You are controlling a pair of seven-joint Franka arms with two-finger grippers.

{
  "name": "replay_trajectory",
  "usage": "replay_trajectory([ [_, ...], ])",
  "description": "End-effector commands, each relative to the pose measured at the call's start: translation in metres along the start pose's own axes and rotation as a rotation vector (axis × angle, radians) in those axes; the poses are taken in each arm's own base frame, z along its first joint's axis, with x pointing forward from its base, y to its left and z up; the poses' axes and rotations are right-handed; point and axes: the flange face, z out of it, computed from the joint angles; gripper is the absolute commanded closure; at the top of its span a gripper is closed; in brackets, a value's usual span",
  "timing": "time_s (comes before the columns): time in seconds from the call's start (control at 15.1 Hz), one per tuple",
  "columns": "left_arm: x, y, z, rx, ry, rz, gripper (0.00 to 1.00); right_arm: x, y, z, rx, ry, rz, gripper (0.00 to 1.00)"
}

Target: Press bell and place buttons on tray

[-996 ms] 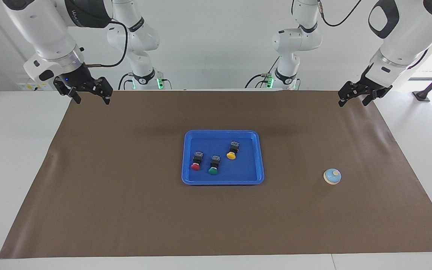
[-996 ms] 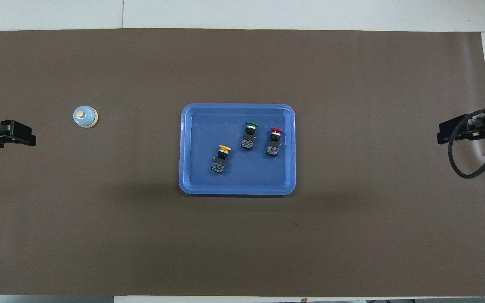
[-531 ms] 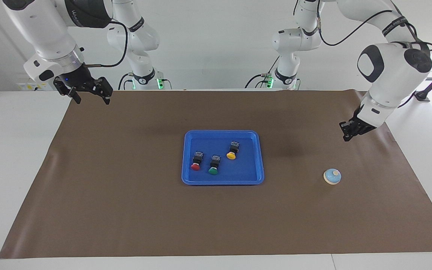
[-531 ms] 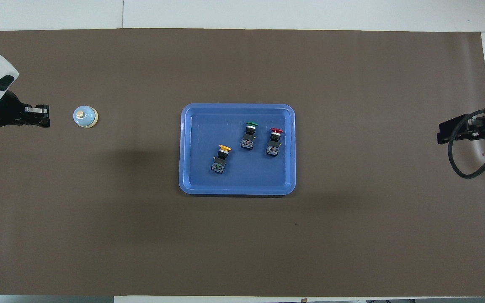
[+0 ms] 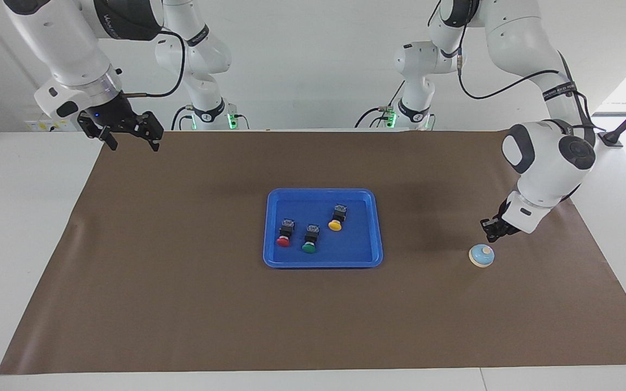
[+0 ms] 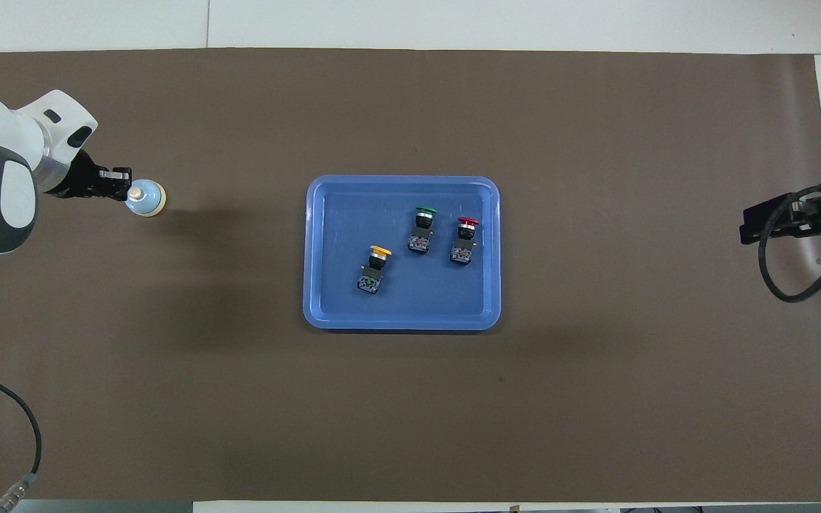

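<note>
The bell (image 5: 481, 256) stands on the brown mat (image 5: 182, 304), well apart from the tray (image 5: 275, 255), toward the left arm's end of the table. The left gripper (image 5: 490, 232) hangs just above the bell, a little to the robots' side of its cream knob (image 5: 487, 250), and its fingers are pressed together, so I judge it is meant to push with the closed tip. From the facing view it does not touch the bell yet.

The 3 buttons lie in the tray already: the yellow one (image 5: 336, 217), the green one (image 5: 310, 239) and the red one (image 5: 285, 233), all on their sides. So the press looks like the only step left.

What could go wrong: the tip is not exactly over the knob. If it goes down from here, it may hit the sloping blue dome, slip off, and shove the light bell along the mat without ringing it. A press at an angle could also tip the bell over. Too much force could jam the tip against the table.

The right gripper (image 5: 128, 127) waits with fingers spread over the mat's edge, well apart from the tray.
</note>
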Motion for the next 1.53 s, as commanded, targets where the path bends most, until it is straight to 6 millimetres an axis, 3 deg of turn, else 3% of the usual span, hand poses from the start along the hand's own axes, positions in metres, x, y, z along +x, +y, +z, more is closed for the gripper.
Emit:
replay_trajectory([
  [0.0, 0.008, -0.002, 0.004, 0.014, 0.025, -0.001, 1.0, -0.004, 0.002, 0.0, 0.022, 0.011, -0.002, 0.0],
  [0.46, 0.013, -0.007, 0.015, 0.016, 0.047, -0.004, 1.0, -0.004, 0.002, 0.0, 0.022, 0.011, -0.002, 0.0],
  [0.93, 0.005, -0.009, 0.059, 0.019, 0.056, -0.002, 1.0, -0.004, 0.002, 0.0, 0.022, 0.011, -0.002, 0.0],
  [1.19, 0.006, -0.009, 0.055, 0.019, 0.044, -0.003, 1.0, -0.004, 0.002, 0.0, 0.024, 0.011, -0.002, 0.0],
  [1.33, 0.012, -0.011, 0.034, 0.019, 0.022, -0.004, 1.0, -0.004, 0.002, 0.0, 0.024, 0.011, -0.002, 0.0],
  [1.46, 0.013, -0.011, -0.003, 0.018, 0.01, -0.006, 1.0, -0.004, 0.002, 0.0, 0.022, 0.011, -0.002, 0.0],
])
